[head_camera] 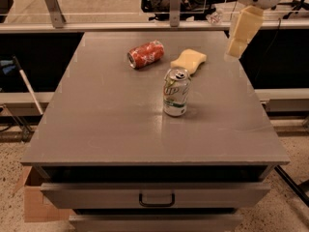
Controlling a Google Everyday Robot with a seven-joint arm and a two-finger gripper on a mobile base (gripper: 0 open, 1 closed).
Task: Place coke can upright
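Observation:
The red coke can lies on its side at the back of the grey table top, left of centre, its silver end turned to the front left. My gripper hangs in the air at the upper right, above the table's back right corner, well to the right of the coke can and apart from it. It holds nothing that I can see.
A silver-white and green 7UP can stands upright near the table's middle. A yellow sponge lies just behind it, right of the coke can. Drawers with a handle sit below the top. A cardboard box is at the lower left.

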